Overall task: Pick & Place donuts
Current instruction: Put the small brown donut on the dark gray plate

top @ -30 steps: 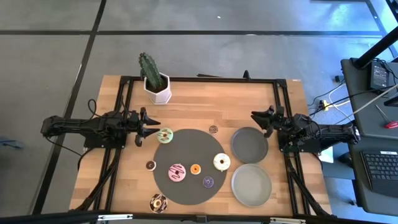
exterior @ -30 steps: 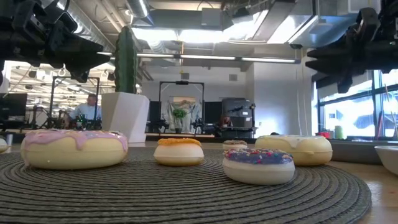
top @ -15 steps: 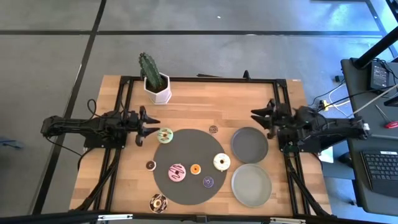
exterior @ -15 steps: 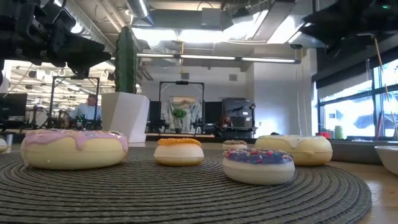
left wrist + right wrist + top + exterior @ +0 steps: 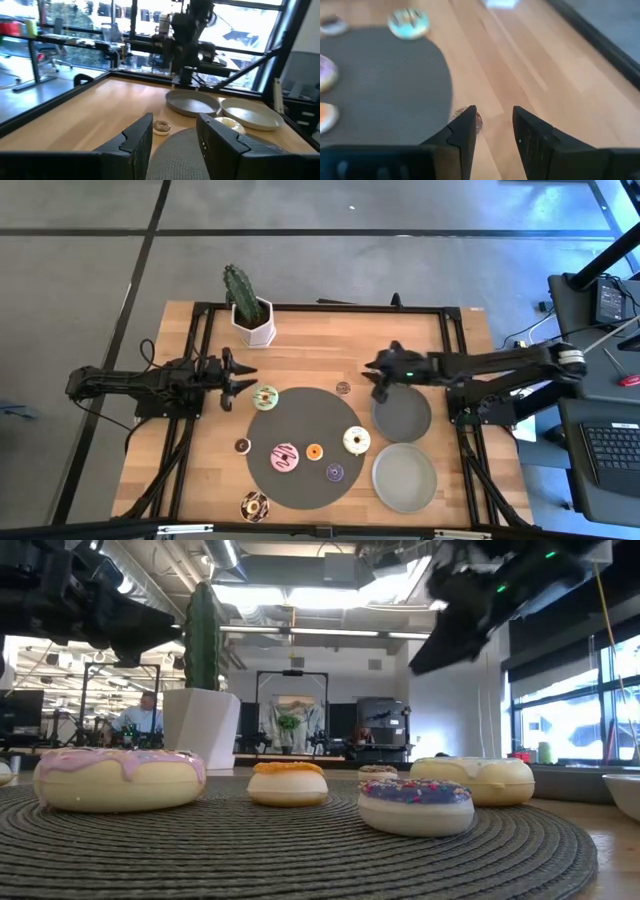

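Note:
Several donuts lie flat on or around the dark round mat (image 5: 305, 420): pale green (image 5: 266, 397) at its far-left edge, pink (image 5: 286, 457), orange (image 5: 314, 451), purple (image 5: 335, 473) and cream (image 5: 357, 441) on it. A mini brown donut (image 5: 343, 388) lies on the wood just past the mat's far edge. My right gripper (image 5: 374, 376) hangs open above the table beside this brown donut (image 5: 477, 120), tipped downward, touching nothing. At the table's left, my left gripper (image 5: 243, 383) is open and level, close to the green donut.
Two grey plates (image 5: 401, 412) (image 5: 404, 476) sit right of the mat. A potted cactus (image 5: 247, 305) stands at the far edge. Another mini brown donut (image 5: 242, 445) and a chocolate-sprinkled one (image 5: 253, 505) lie on the wood left of and near the mat.
My right gripper has swung out from the table's right edge toward the middle, passing over the far plate, sinking and tipping its fingers downward. No donut has moved.

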{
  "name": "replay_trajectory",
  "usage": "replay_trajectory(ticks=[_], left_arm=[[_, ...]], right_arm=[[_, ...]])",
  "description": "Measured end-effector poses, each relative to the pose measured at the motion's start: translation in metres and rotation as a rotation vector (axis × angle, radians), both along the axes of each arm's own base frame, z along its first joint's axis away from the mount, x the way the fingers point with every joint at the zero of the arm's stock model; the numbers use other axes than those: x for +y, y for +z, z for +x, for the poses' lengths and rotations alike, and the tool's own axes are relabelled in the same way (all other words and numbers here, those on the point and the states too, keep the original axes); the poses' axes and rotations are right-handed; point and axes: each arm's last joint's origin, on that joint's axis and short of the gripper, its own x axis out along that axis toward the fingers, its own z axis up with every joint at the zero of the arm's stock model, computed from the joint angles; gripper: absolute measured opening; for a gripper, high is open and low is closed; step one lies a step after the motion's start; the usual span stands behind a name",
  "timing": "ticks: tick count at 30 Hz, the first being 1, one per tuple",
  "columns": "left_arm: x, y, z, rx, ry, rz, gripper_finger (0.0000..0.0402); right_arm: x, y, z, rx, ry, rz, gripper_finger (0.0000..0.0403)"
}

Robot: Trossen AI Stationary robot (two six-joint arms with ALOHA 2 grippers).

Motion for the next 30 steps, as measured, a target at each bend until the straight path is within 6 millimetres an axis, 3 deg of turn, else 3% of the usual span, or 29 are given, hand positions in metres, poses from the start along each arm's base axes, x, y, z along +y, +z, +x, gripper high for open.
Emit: replay_trajectory(ticks=[7, 13, 30], left_arm=[[0.001, 0.000, 0.000, 0.000, 0.050, -0.001, 0.0146], [0.002, 0.000, 0.000, 0.000, 0.054, -0.001, 0.0145], [0.002, 0.000, 0.000, 0.000, 0.055, -0.002, 0.0143]], right_arm=[[-0.018, -0.043, 0.036, 0.186, 0.043, 0.022, 0.0129], [-0.031, -0.069, 0.050, 0.244, 0.062, 0.069, 0.0129], [-0.032, -0.078, 0.058, 0.189, 0.097, 0.171, 0.0129]])
